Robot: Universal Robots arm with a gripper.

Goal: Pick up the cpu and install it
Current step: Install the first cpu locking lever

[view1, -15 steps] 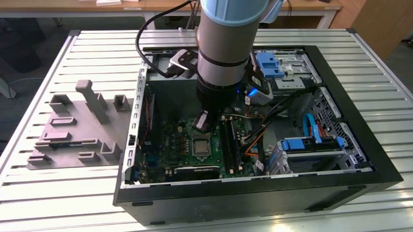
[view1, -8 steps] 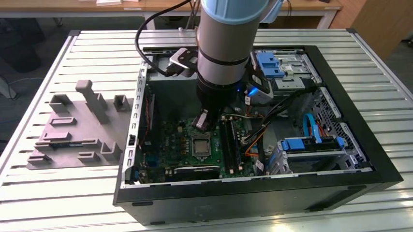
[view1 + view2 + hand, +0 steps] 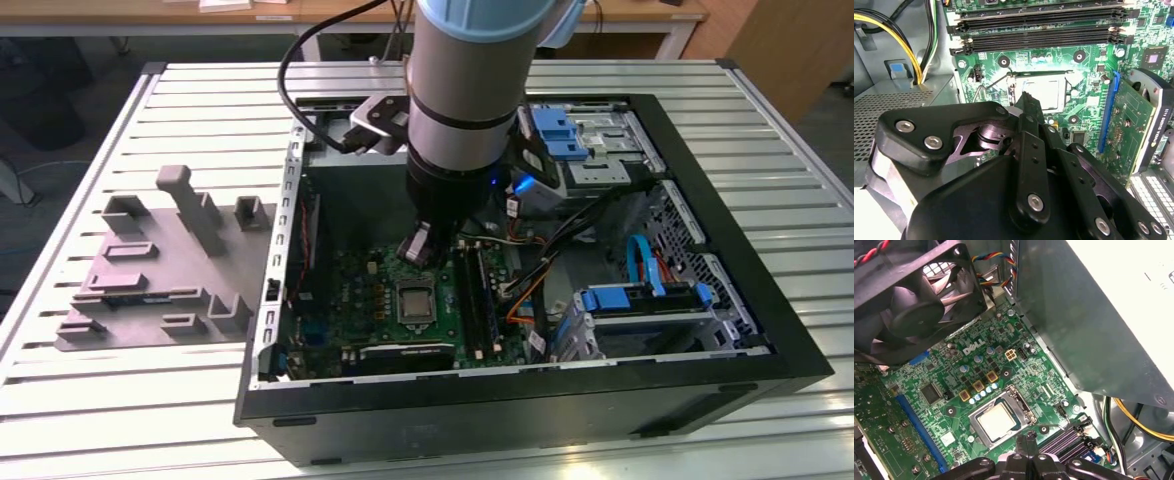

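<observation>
One flat, square, pale-metal cpu (image 3: pixel 996 420) lies in its silver-framed socket (image 3: pixel 1019 399); black fingers (image 3: pixel 1026 442) pressed together above.

The green motherboard (image 3: pixel 954 377) bears white lettering (image 3: pixel 974 346), seemingly a logo.

You had a pale silvery-grey cpu (image 3: pixel 995 420) seated in a silver-framed socket (image 3: pixel 1024 407) on a green motherboard (image 3: pixel 954 385). Your gripper (image 3: pixel 1026 100) was matt black with silver screws. The memory slots (image 3: pixel 1039 32) were black, the fan (image 3: pixel 914 295) black, the cables (image 3: pixel 896 35) yellow and black. The moulded tray (image 3: pixel 160 280) was grey, the counter (image 3: pixel 107 400) ribbed pale grey.
</observation>
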